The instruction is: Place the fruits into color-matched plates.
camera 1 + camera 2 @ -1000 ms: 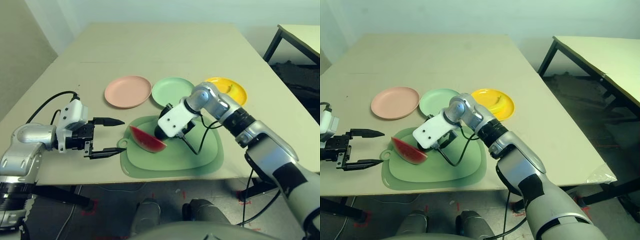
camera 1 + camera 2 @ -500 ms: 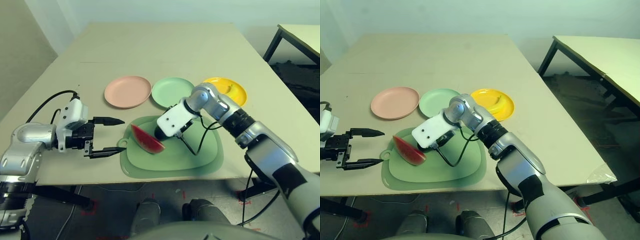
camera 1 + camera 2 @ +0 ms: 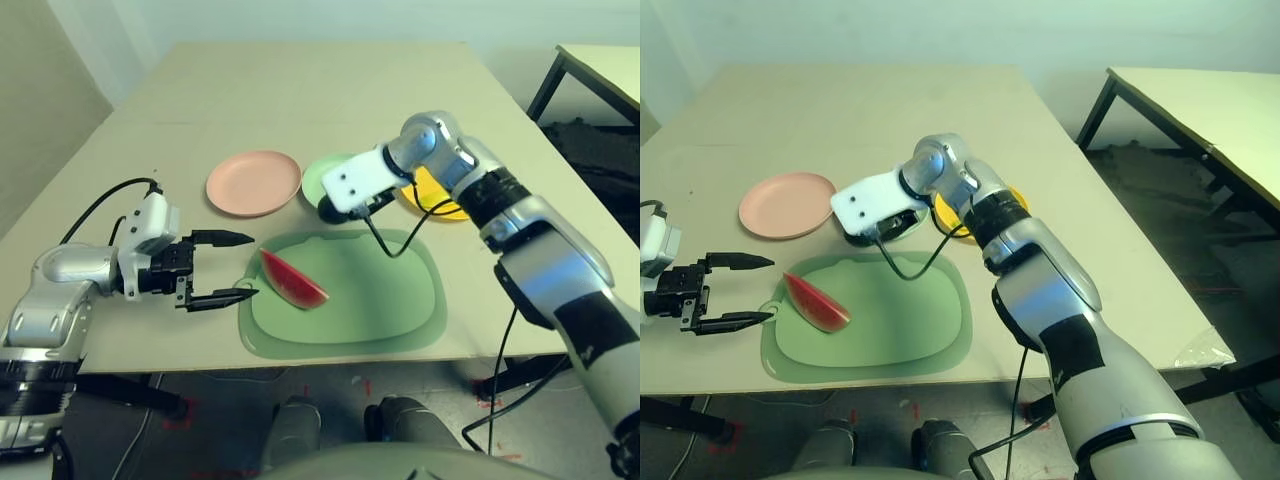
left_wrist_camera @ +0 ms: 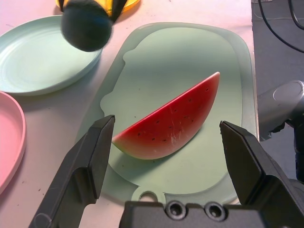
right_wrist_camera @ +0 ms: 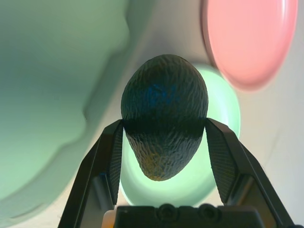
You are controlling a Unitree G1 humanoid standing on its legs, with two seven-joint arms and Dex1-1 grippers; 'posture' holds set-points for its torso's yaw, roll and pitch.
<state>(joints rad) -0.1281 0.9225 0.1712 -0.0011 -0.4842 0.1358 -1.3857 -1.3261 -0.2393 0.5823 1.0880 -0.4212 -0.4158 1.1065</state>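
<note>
No readable brand, label or writing on anything I can see.

Right gripper [image 5: 164, 137] has its two fingers clamped on the dark green avocado [image 5: 164, 121], one on each side. It's held in the air over the mint green plate [image 3: 322, 180], at that plate's near edge by the mat, not touching it.

Left gripper [image 3: 232, 267] hangs with fingers spread wide, nothing between them, just off the left edge of the green mat [image 3: 380, 300], pointed at the watermelon wedge [image 3: 292, 280]. Wedge lies on the mat's left part, rind toward the mat's tab; there's a gap between each fingertip and the wedge.

Pink plate [image 3: 254, 183] is left of the green one, nothing on it. Yellow plate [image 3: 440, 195] is right of the green one, mostly behind the right arm, so I can't make out the banana.

Room: the rest of the mat right of the wedge is bare. Far half of the table [image 3: 320, 90] beyond the plates is bare. Mat's near edge sits close to the table's front edge. A second table [image 3: 1200, 100] stands off to the right, well apart.
</note>
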